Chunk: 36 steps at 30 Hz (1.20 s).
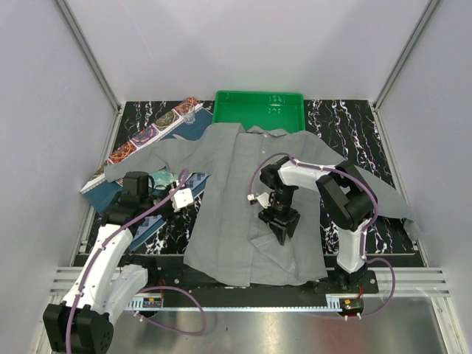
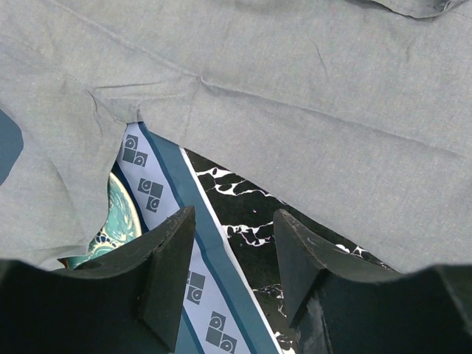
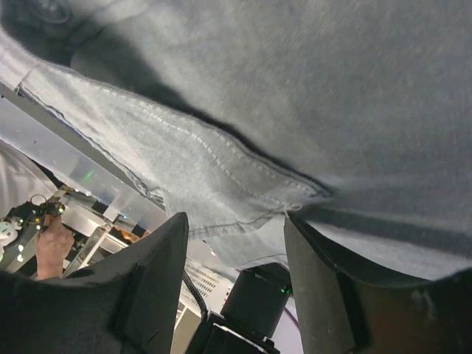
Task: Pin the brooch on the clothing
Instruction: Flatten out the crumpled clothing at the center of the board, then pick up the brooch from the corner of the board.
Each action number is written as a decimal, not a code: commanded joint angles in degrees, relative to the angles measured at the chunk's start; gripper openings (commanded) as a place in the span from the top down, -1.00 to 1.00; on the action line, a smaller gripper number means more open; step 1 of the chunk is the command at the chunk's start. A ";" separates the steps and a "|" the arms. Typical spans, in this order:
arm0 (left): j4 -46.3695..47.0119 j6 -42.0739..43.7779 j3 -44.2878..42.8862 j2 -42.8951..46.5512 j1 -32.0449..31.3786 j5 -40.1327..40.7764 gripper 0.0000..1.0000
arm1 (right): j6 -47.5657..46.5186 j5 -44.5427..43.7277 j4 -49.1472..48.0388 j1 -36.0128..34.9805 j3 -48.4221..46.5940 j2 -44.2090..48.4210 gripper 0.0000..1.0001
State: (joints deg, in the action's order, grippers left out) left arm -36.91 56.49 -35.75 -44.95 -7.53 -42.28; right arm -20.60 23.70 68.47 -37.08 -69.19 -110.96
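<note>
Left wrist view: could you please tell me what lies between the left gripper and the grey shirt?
In the left wrist view, a blue patterned placemat and black marbled tabletop lie between the open left gripper and the plain grey button-up shirt.

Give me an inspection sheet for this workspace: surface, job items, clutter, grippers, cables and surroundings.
Surface: black marbled table, largely covered.
Job's things: grey shirt spread flat, collar at the far side; brooch not seen.
Clutter: green tray at the far edge; placemat and teal plate partly under a sleeve.
Grippers: left gripper open above the placemat; right gripper open over the shirt's lower front.
Cables: purple cables loop along both arms.
Surroundings: pale walls, metal frame.
</note>
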 commanded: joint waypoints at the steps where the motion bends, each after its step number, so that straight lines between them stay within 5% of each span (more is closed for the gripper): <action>1: 2.72 0.11 -2.84 -0.66 0.32 -2.45 -0.05 | 1.18 -0.77 -1.32 -0.01 -0.33 -1.98 -0.22; 7: 2.80 0.90 -3.10 -0.84 0.32 -2.54 -0.05 | 0.91 -1.21 -0.97 -0.10 -0.42 -4.36 -0.19; 14: 2.98 0.99 -3.01 -0.84 0.67 -2.01 -0.05 | -1.02 2.40 0.96 -0.53 -0.86 0.12 0.62; 22: 3.60 -3.13 -3.45 -0.84 2.25 -1.66 -0.04 | -3.48 8.19 0.44 -8.87 -1.56 7.67 0.79; 25: 1.58 -5.59 -4.68 -0.75 4.88 -2.54 -0.04 | -4.09 9.69 -1.40 -16.07 -1.48 9.44 0.68; 28: -2.10 -8.23 -6.96 -1.28 9.52 -3.33 -0.04 | -4.97 10.40 -3.77 -20.92 -0.78 10.14 0.33; 29: -3.34 -8.24 -7.66 -1.98 11.12 -3.68 -0.04 | -4.98 10.14 -4.65 -21.45 -0.51 10.41 -0.02; 30: -4.74 -8.32 -8.45 -2.51 14.27 -4.21 -0.04 | -4.89 10.05 -5.27 -21.72 -0.34 11.02 -0.17; 36: -15.03 -6.74 -14.87 -7.96 25.09 -3.35 -0.11 | -3.92 6.80 -8.78 -20.58 -2.88 16.10 -0.71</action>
State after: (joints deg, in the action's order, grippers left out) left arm -44.99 49.80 -45.93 -50.26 12.47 -44.05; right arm -24.53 31.97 63.31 -59.02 -69.36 -100.95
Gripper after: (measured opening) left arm 0.539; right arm 0.786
